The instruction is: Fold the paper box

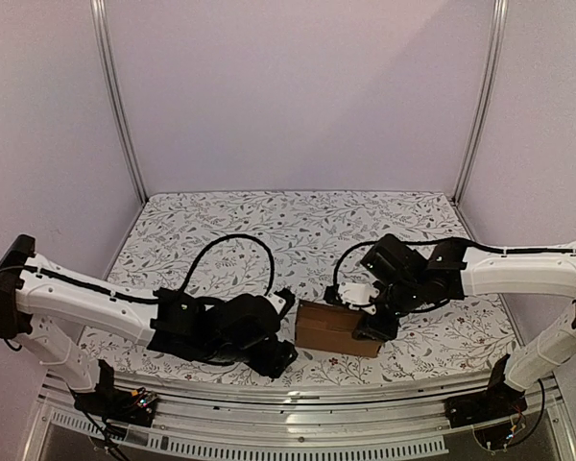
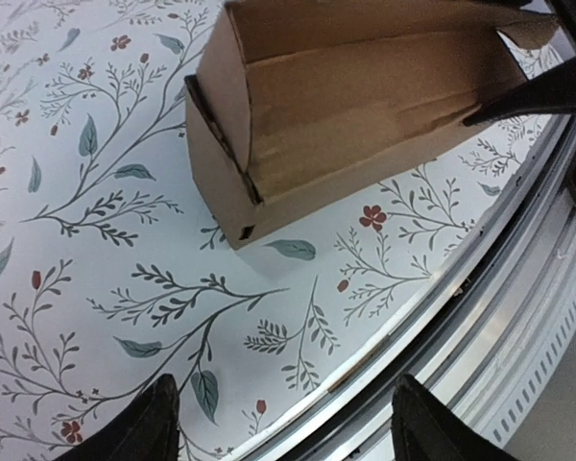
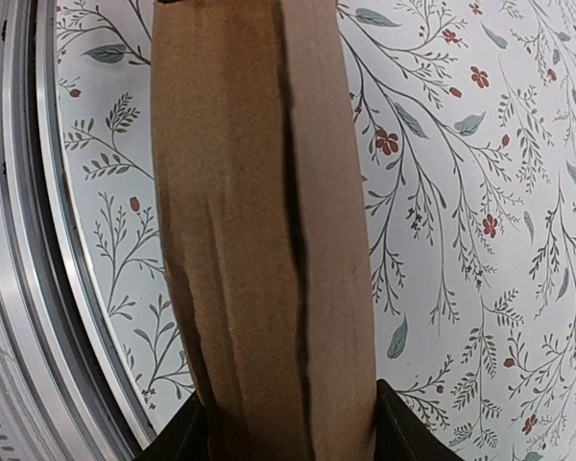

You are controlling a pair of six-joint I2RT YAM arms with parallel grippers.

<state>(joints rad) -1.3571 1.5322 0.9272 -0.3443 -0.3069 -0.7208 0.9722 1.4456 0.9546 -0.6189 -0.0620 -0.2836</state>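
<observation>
Nearest me, the metal rail (image 1: 269, 399) runs along the front edge of the worktop (image 1: 298, 226), with the left arm (image 1: 86, 307) and right arm (image 1: 518, 271) rising from it at either side. Just beyond the rail, the paper box (image 1: 336, 328) sits on the floral worktop, close to the front edge and between the two arms. It is partly formed. From the left wrist I see an open brown trough (image 2: 365, 125) with its long walls standing and a doubled end wall facing the camera.

The left jaws are spread wide with nothing between them. Their dark fingertips (image 2: 158, 423) hover over bare worktop, short of the box's left end and not touching it.

The right jaws are clamped on the box's right end. From the right wrist the card (image 3: 259, 240) runs up from between the two fingertips (image 3: 187, 437), which press it from either side, and a dark seam runs down its length.

Farther back, a black cable (image 1: 232, 240) loops over the worktop from the left arm. Behind that stands the pale back wall (image 1: 298, 96).
</observation>
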